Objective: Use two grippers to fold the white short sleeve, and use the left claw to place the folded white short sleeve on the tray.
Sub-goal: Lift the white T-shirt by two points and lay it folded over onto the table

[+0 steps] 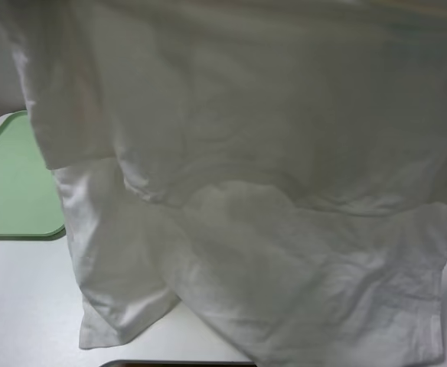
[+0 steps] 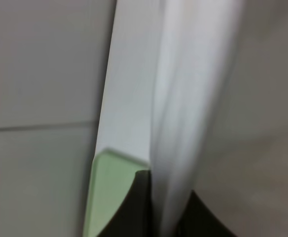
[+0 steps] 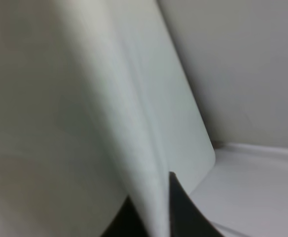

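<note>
The white short sleeve (image 1: 269, 191) hangs raised in front of the high camera. It fills nearly the whole frame from the top edge down, and its lower part drapes onto the white surface (image 1: 17, 306) along the bottom of the frame. One layer falls over another, with a short sleeve hanging at the upper left. The pale green tray (image 1: 9, 183) lies bare at the left edge, just beside the cloth.

Neither arm shows in the high view because both are out of the frame. In the left wrist view the left gripper (image 2: 163, 210) is closed down on a bunched fold of the cloth, which rises out from between its black jaws. The right gripper (image 3: 156, 212) pinches a fold the same way, with no visible gap.

The shirt looks thin, light and quite limp. It wrinkles freely and takes no shape of its own, so it will likely sag between the two holds and swing if moved fast. Holds near the hem or shoulder corners, where the stitched edge gives some body, should keep it spread. A pinch in mid-panel would only gather it. Once folded, several layers must be caught together or the stack may slide apart on the way to the tray.
</note>
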